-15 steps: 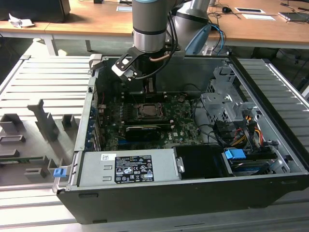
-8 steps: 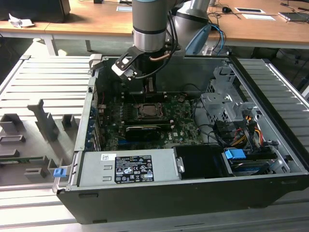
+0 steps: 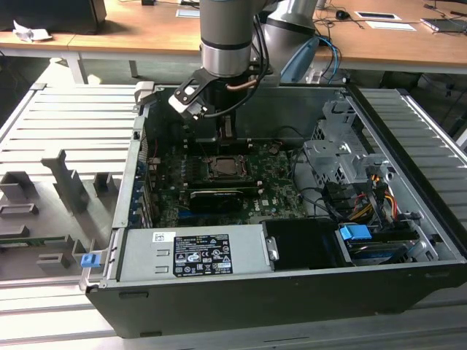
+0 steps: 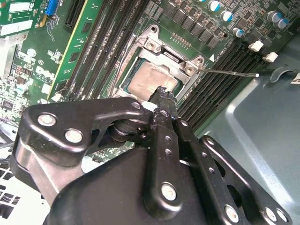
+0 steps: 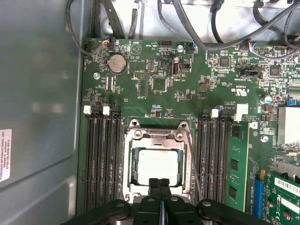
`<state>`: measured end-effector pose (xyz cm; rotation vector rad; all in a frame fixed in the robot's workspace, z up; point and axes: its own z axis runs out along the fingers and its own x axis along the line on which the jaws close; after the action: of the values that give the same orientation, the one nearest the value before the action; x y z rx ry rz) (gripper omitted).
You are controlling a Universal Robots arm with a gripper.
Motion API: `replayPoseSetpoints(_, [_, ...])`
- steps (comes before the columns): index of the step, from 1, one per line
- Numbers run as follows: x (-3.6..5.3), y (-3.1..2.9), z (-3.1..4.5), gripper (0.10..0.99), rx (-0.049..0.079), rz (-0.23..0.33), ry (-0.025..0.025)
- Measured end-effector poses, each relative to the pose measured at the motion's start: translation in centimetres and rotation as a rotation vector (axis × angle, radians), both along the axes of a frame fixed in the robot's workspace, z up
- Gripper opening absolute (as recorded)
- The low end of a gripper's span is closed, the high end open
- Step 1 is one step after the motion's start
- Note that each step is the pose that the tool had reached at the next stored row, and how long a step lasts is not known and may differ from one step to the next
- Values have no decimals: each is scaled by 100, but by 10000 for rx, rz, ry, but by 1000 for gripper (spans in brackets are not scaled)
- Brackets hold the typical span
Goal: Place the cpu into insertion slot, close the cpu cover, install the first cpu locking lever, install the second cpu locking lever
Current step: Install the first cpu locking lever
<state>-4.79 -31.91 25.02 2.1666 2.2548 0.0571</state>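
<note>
- Jaws are pressing together on nothing; the gripper [image 5: 159,186] is sitting at one edge of the cpu cover [image 5: 159,135].
- The cpu [image 5: 158,165] is lying flat inside the cover's cut-out, just beyond the gripper.
- A locking lever [image 4: 229,73] is standing free beside the cover; a slipping gripper is probably risking a scratched cpu or a lever springing back.

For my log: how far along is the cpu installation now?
Done: the cpu lies in the insertion slot, the cpu cover down over it. In hand: the shut gripper is at the cover's edge. Left: one locking lever sticks out free, unlatched; the other I cannot judge.
</note>
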Motion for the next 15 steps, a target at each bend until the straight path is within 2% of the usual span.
replayPoseSetpoints(15, [0,0,53,106,-2,0,1])
